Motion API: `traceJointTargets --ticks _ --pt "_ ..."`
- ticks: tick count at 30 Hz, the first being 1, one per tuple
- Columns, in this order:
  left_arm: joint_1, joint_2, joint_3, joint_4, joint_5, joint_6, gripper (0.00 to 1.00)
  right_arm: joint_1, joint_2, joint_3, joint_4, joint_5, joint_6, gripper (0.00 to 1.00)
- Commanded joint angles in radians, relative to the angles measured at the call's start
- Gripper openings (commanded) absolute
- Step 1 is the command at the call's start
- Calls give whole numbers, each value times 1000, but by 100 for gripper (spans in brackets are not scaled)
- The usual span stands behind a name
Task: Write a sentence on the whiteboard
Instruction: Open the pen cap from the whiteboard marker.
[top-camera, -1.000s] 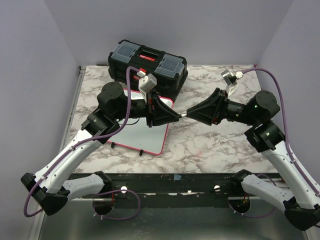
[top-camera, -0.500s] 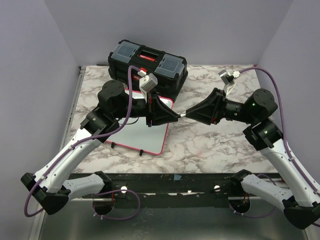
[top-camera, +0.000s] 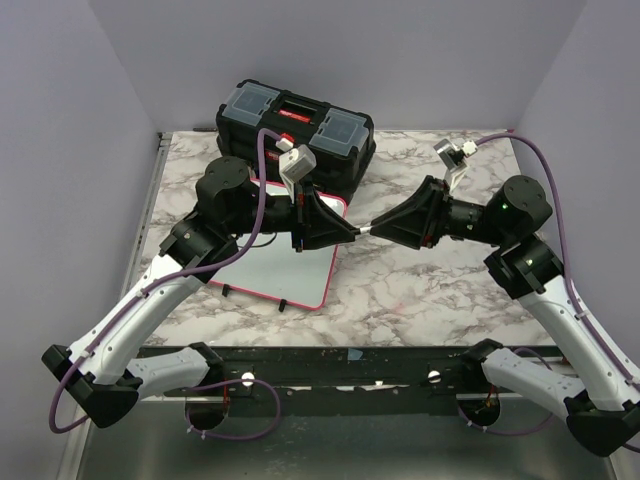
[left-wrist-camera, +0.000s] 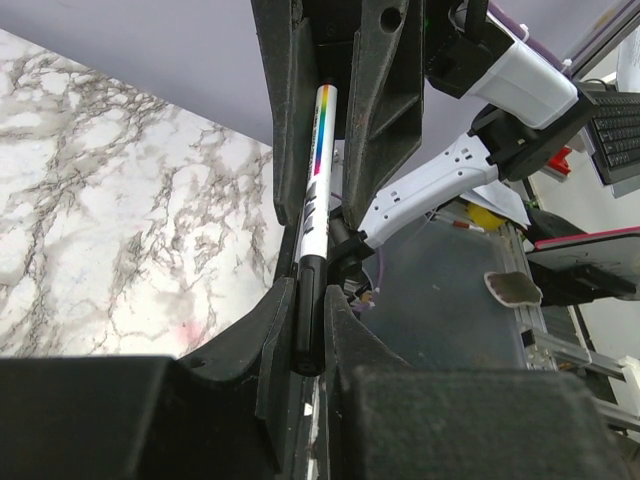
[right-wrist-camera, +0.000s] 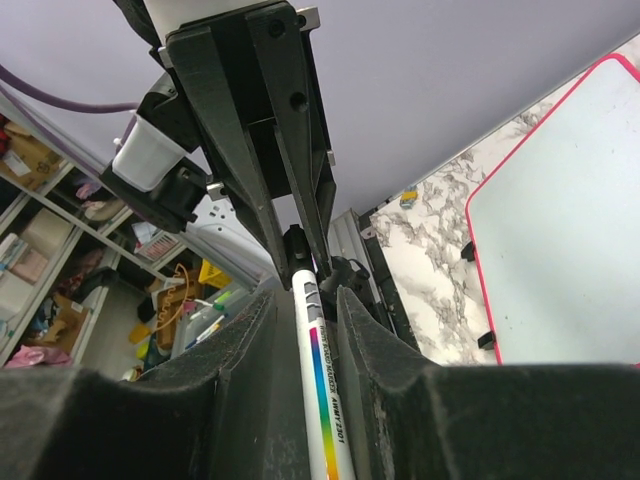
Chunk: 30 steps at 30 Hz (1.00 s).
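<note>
One rainbow-striped marker (left-wrist-camera: 316, 190) in left hand (left-wrist-camera: 308, 305)

Top view: I look steeply down from above and behind the arm bases (top-camera: 200, 362), whole white grey-veined marble desk (top-camera: 420, 290) in frame. Left wrist view: close over its own black fingers (left-wrist-camera: 262, 340), facing the right arm (left-wrist-camera: 430, 190). Right wrist view faces back. Both share the white rainbow-striped marker pen (left-wrist-camera: 315, 190).

We count 1 whiteboard (top-camera: 285, 270), 1 black toolbox (top-camera: 296, 125), 1 marker (left-wrist-camera: 317, 200) and 2 grippers: the left gripper (top-camera: 350, 233) and the right gripper (top-camera: 380, 226).
</note>
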Motion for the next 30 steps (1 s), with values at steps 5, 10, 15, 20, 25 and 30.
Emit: traceJointTargets --ticks 5,10,15,20,25,30 --pt "-4 48 19 -4 -62 25 0 22 11 2 25 -97 4 18" --pt "-2 49 24 -14 -61 30 0 23 9 -7 23 -96 3 1" --pt "13 34 6 6 -73 19 0 23 17 -20 17 -88 10 1" --pt "35 11 -25 24 -79 6 0 22 9 -41 -7 -34 3 1" --pt "62 -15 -63 37 -93 -2 0 23 -3 -37 -64 40 -30 1" --pt "97 -42 -106 28 -105 -2 0 22 -21 -27 -105 79 -42 1"
